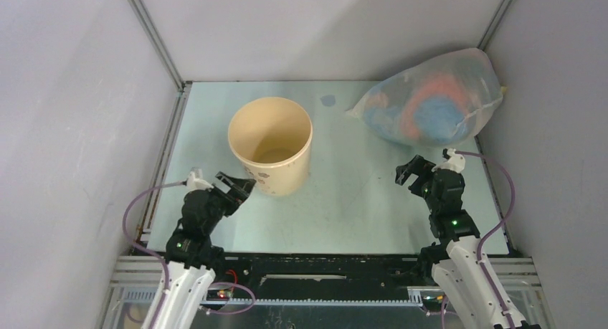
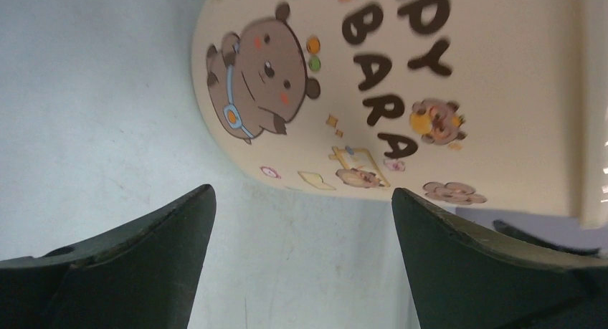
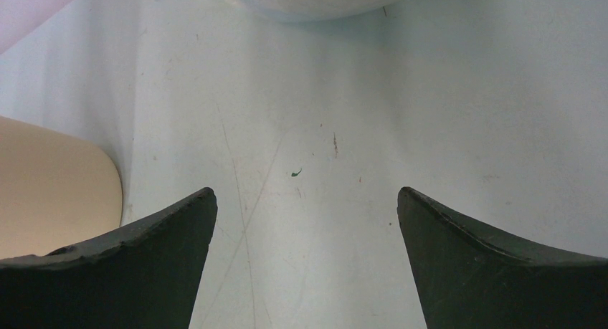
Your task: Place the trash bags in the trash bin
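At the far right corner of the bench (image 1: 351, 200), one translucent trash bag (image 1: 430, 99), slumped with its long axis left to right, tapered end toward the middle. Lies straight ahead of the right gripper (image 1: 410, 173), spread wide and empty, near but apart; clearly the closer arm. Left of centre, the trash bin (image 1: 270, 144), upright, just beside the left gripper (image 1: 240, 187), likewise wide and empty. Bag contents only blue and orange blurs; cut off at the top of the right wrist view.
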